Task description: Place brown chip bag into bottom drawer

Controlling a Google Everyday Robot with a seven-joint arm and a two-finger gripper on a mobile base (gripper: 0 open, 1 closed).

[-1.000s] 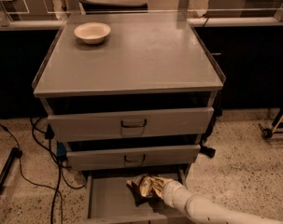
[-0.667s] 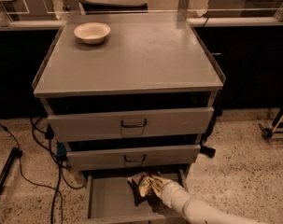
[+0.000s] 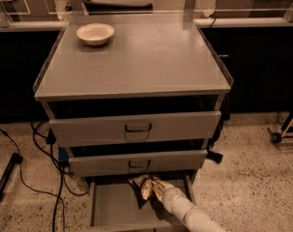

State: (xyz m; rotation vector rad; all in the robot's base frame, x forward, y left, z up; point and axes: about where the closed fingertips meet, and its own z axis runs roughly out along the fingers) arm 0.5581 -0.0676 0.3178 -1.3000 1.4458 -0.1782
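Observation:
The brown chip bag (image 3: pixel 145 186), cream and dark brown, is inside the open bottom drawer (image 3: pixel 112 208) near its back, just under the middle drawer's front. My gripper (image 3: pixel 153 190) comes in from the lower right on a white arm (image 3: pixel 189 212) and is at the bag, over the drawer's grey floor. The bag hides the fingertips.
A round cream bowl (image 3: pixel 95 33) sits at the back left of the cabinet top (image 3: pixel 146 62). The two upper drawers (image 3: pixel 136 128) stand slightly open above the bottom one. Black cables (image 3: pixel 37 173) lie on the floor at left. A wheeled stand (image 3: pixel 286 132) is at right.
My gripper and the bag have shifted slightly toward the back of the bottom drawer.

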